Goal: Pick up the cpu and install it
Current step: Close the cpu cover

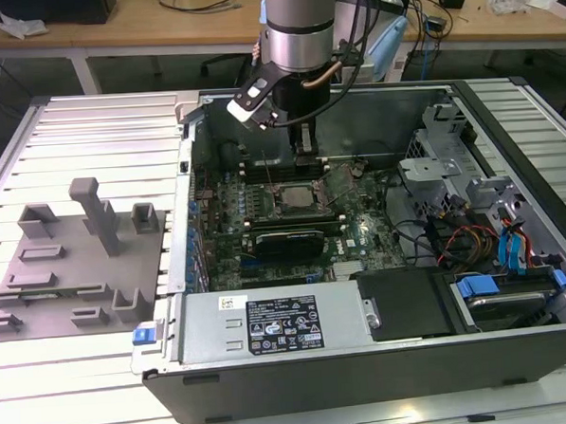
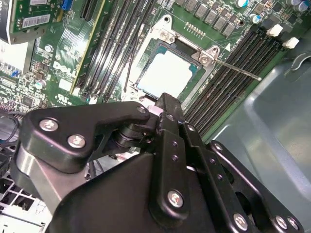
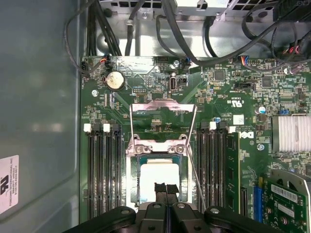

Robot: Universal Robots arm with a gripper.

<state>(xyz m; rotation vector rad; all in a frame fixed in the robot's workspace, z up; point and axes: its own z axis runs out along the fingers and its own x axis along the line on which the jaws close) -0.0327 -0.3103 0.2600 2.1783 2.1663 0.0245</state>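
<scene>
Though near claw (image 3: 165, 188), cpu (image 3: 160, 171) (shiny square)

**Lighting Conditions**

Overhead room light is bright and even. In the second wrist view, glare bleaches the top of the cpu (image 2: 165, 73) to near white. In the exterior view, bright reflections streak the slatted table (image 1: 398, 417), and the interior of the computer case (image 1: 518, 352) lies in soft shadow.

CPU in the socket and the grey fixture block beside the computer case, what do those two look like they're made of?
The cpu: likely a metal top, smooth and silver-grey; it glares almost white under the light. The grey fixture block: probably plastic with a matte finish; it is a uniform dull grey with no glints, though the look alone leaves that open.
</scene>
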